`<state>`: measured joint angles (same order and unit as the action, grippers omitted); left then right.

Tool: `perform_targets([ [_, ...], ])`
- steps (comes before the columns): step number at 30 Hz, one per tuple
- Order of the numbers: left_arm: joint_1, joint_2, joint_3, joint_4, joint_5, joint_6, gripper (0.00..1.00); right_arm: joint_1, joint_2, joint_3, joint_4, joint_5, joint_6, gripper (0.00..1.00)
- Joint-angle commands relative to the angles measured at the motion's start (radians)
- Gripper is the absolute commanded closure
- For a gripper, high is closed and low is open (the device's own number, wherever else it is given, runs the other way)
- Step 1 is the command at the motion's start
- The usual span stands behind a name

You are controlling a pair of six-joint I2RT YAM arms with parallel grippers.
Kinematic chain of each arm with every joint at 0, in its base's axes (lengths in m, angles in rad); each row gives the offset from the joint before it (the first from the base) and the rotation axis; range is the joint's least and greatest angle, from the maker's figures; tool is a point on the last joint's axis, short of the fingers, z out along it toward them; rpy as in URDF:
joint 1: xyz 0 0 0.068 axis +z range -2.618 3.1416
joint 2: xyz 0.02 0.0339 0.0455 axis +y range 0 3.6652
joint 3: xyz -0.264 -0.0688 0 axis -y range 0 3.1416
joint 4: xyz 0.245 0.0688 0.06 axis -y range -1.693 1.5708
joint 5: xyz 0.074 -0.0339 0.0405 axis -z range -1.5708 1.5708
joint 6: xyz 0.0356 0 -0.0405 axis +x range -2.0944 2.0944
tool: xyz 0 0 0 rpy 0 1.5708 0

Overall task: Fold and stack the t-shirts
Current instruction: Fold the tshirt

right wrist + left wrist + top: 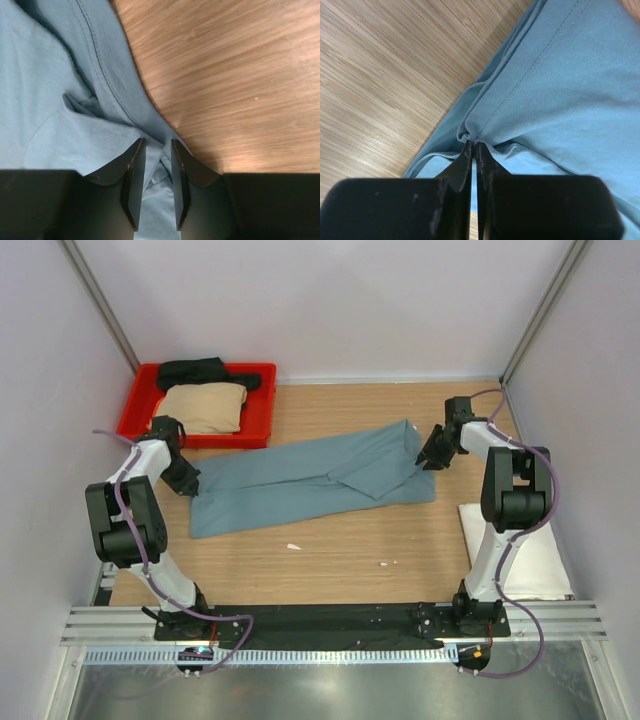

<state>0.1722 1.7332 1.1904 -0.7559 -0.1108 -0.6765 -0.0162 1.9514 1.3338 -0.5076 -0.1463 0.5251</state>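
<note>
Nearest, on the right: white shirt is lying folded just beside the right arm's base, off the working area. A small pale scrap is sitting on the bare table, near the work.

Mid-table: teal shirt is lying stretched out as a long band, apparently folded lengthwise, with a flap doubled over toward its right end. Left gripper is pinching the shirt's left end, fingers together on a bunched bit of hem. Right gripper is straddling the right-end edge, jaws apart with cloth between them. It's not biting yet, as far as the wrist view shows.

Far left: red tray is holding the tan shirt. Black shirt is lying at the tray's back edge, touching the tan one. Neither looks spread out.

Risks from here, judging by the frames:
- The right jaws may be catching only some of the stacked layers, so the rest would sag and the flap would open on a lift.
- The left bite looks thin and right at the hem, so tension could pull it free.
- If the arms move before the right side is clamping, the left would drag the shirt sideways and skew the fold.
</note>
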Motion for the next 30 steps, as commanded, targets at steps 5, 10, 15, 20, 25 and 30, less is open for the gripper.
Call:
perform_targets([
  [5, -0.002, -0.026, 0.008, -0.013, 0.011, 0.009, 1.00, 0.002, 0.029, 0.056, 0.043, -0.025, 0.003, 0.69],
  [10, -0.003, -0.020, 0.011, -0.013, 0.011, 0.009, 1.00, 0.002, 0.043, 0.062, 0.046, -0.033, -0.002, 0.69],
  [15, -0.003, -0.017, 0.012, -0.014, 0.007, 0.008, 1.00, 0.002, 0.050, 0.074, 0.037, -0.047, -0.005, 0.80],
  [20, -0.003, -0.021, 0.014, -0.022, -0.006, 0.006, 1.00, 0.007, -0.023, 0.087, -0.023, -0.064, 0.018, 0.96],
  [25, -0.003, -0.037, 0.006, -0.030, -0.020, 0.003, 1.00, 0.007, -0.179, 0.085, -0.020, -0.090, 0.110, 0.99],
  [30, -0.002, -0.049, 0.002, -0.033, -0.039, -0.005, 1.00, 0.007, -0.223, 0.107, -0.005, -0.134, 0.177, 0.99],
])
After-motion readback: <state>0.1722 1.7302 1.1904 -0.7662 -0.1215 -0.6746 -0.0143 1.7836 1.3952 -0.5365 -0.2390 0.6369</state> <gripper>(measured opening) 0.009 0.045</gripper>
